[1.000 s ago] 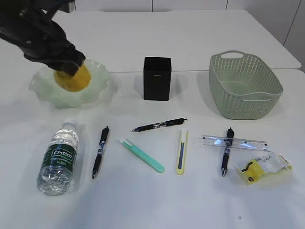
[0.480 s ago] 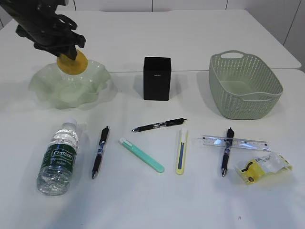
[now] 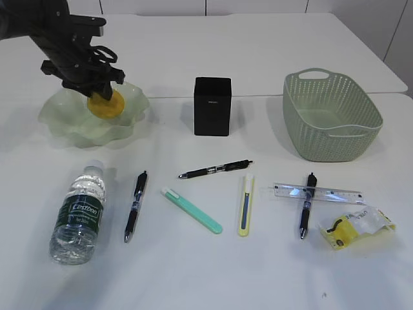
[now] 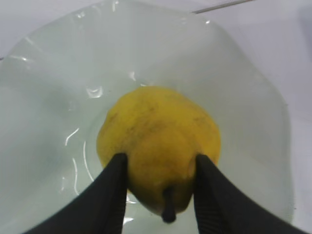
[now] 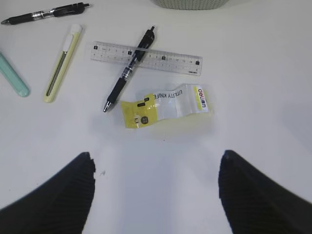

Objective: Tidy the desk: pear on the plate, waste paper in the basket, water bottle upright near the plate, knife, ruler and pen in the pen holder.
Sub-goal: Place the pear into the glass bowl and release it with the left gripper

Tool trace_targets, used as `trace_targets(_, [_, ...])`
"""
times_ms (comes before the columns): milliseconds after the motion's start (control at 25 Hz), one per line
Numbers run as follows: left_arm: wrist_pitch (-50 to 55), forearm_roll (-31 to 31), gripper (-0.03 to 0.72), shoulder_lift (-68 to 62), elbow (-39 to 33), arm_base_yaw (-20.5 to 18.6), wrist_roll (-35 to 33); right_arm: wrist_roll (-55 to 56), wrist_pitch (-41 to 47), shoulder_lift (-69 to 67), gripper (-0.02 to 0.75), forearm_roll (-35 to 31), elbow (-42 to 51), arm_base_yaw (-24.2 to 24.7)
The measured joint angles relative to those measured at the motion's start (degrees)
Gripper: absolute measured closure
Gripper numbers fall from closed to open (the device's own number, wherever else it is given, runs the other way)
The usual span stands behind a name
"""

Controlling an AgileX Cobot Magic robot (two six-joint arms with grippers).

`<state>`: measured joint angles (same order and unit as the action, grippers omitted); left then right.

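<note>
Two white desks are meeting at a seam; on the far left, the left tool (image 4: 158,195) is gripping the pear (image 3: 105,105) over the plate (image 3: 61,119), while the right tool (image 5: 156,190) is hanging wide above the waste paper (image 5: 165,105).

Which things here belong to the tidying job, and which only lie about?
Belong: pear, plate, waste paper, basket, water bottle, ruler, knives, pens, pen holder.
Lying about: nothing visible.
</note>
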<state>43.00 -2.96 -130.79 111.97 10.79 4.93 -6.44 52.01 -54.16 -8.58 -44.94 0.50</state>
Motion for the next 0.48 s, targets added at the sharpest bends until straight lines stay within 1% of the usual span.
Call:
trace_targets(240, [0.96,0.16,0.412,-2.25,0.0,-3.03,0.0,0.0,-0.25,0.0,0.152,0.0,0.0,0.0])
trace_targets(400, [1.37,1.18,0.394,-3.01,0.13,-3.67,0.0,0.0,-0.72,0.0,0.152,0.0,0.0,0.0])
trace_targets(480, [1.51,1.57,0.372,-3.16,0.38,-3.72,0.0,0.0,-0.69,0.0,0.152,0.0,0.0,0.0])
